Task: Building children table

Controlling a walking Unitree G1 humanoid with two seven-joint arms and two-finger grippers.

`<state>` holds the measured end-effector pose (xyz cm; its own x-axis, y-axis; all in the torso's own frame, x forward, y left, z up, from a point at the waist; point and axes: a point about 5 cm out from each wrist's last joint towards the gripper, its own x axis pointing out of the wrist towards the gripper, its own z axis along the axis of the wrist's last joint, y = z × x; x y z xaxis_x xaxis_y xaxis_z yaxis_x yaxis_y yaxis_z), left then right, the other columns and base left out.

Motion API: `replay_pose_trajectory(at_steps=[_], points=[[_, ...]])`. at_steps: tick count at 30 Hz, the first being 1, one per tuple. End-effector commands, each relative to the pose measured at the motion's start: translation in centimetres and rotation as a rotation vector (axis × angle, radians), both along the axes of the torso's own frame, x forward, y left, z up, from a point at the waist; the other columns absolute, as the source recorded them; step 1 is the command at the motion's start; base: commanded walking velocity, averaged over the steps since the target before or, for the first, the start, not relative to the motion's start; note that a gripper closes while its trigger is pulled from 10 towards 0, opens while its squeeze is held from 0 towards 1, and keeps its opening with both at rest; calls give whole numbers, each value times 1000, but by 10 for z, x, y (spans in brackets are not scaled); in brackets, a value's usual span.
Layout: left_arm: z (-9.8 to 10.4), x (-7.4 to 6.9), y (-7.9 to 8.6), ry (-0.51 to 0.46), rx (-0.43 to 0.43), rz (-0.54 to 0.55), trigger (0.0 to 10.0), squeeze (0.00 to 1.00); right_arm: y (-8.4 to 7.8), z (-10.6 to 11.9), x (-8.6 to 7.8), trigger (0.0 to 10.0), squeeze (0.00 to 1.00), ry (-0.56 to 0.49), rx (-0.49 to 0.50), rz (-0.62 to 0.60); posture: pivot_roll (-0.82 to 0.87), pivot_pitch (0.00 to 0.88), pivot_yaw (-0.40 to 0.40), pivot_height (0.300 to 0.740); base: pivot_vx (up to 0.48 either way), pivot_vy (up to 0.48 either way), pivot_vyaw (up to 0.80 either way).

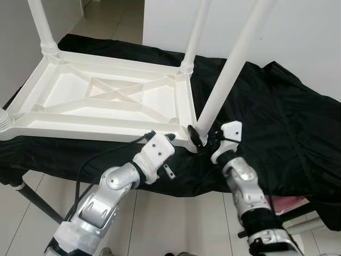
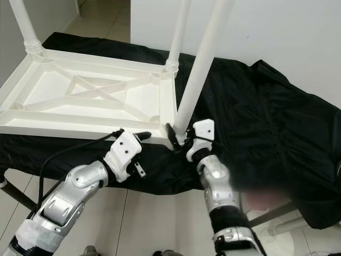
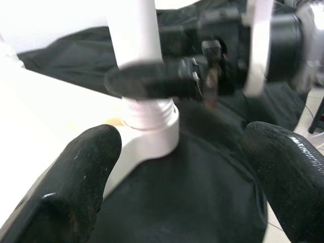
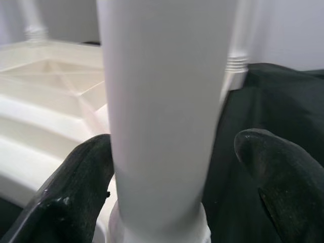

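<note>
An upside-down white plastic table [image 1: 106, 125] lies on a black cloth [image 1: 277, 117]. Upright legs stand at its far left corner [image 1: 42, 26] and far right corner [image 1: 194, 32]. A third white leg [image 1: 229, 69] leans to the right, its threaded foot at the near right corner socket [image 3: 152, 126]. My right gripper [image 1: 200, 138] is open around that leg's base; one finger [image 4: 81, 182] touches the leg [image 4: 162, 101], the other stands apart. My left gripper [image 1: 161, 135] is open at the table's near edge, just left of that corner, with nothing between its fingers [image 3: 76, 177].
The cloth-draped stand drops off at its front edge, with a dark support leg [image 1: 32, 197] below on the tiled floor. A white wall rises behind. Bare cloth lies to the right of the table. Something pink [image 1: 287, 205] shows under the cloth at lower right.
</note>
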<state>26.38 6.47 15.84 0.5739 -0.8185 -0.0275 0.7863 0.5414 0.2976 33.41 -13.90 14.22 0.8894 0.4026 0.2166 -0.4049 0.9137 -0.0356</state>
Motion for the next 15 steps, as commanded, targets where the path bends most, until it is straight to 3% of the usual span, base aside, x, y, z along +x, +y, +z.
replay_pose_trajectory(at_steps=[1,10,14,15], points=[[1,-5,-5,0,0,-41,10000,0,-4,-3,0,10000,0,7,-2,8,82,108,-124,740,0,0,0],[-1,-11,-11,10,-3,-76,10000,0,1,8,20,10000,0,21,-114,204,96,101,-122,740,0,0,0],[-1,-11,-11,9,-4,-76,10000,0,2,7,23,10000,0,25,-136,221,96,101,-122,740,0,0,0],[-1,-11,-12,8,-4,-75,10000,0,3,7,24,9569,0,34,-141,226,100,99,-122,740,0,0,0]])
